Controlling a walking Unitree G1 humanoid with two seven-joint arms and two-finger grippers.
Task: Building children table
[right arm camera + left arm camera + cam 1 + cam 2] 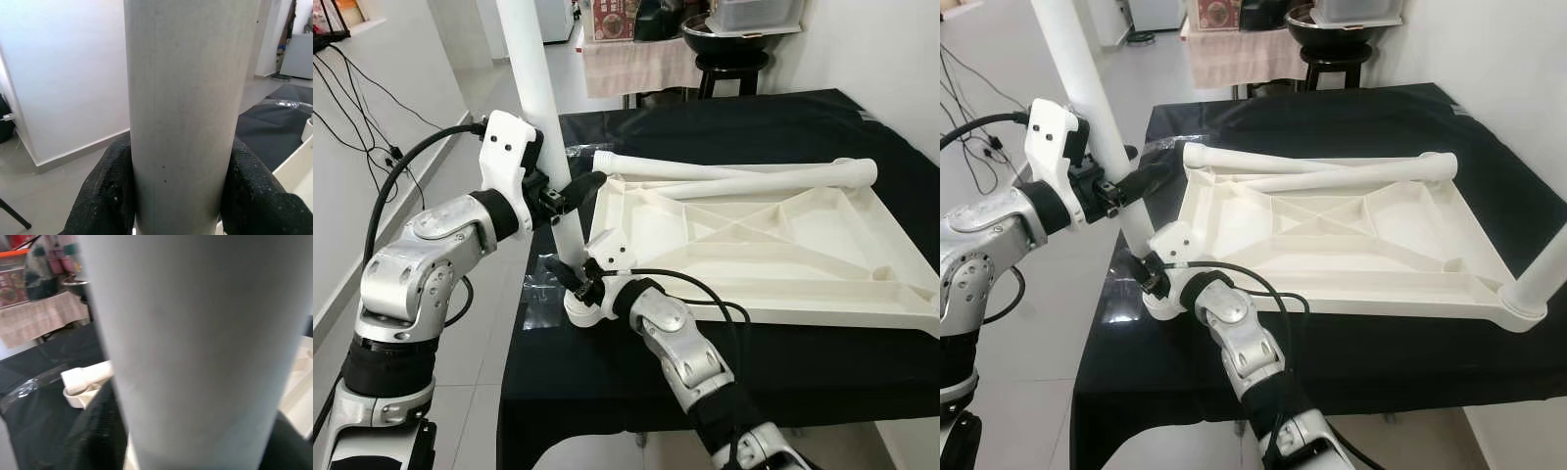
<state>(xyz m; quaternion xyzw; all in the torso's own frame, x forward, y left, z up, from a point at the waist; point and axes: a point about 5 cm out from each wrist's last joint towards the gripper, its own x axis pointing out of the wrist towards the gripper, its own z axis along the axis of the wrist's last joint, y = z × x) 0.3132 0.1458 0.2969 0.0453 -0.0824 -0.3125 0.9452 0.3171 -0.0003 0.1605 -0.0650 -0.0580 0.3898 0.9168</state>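
In the left eye view, an upturned white tabletop (754,245) is seen lying on the black-draped counter (822,127), with two loose legs (744,176) resting across its far edge. A white table leg (540,88) stands upright at the near left corner socket (582,304), its long axis close to vertical and tilted slightly. The left gripper (570,193) is clamped on this leg at mid height; the right gripper (570,274) is clamped on it lower down, just above the socket. In the right eye view, the same arrangement is confirmed, and another leg (1542,274) is noted already standing in the near right corner. In the left wrist view, the leg (195,347) is seen close up, with black fingers (98,431) pressed against its side. In the right wrist view, the leg (190,112) is held between both black fingers (107,191), closed firmly on it. The seating of the leg is judged to be in progress; the coming move is judged to run straight down along the leg's axis into the socket, the right gripper being nearer the joint.
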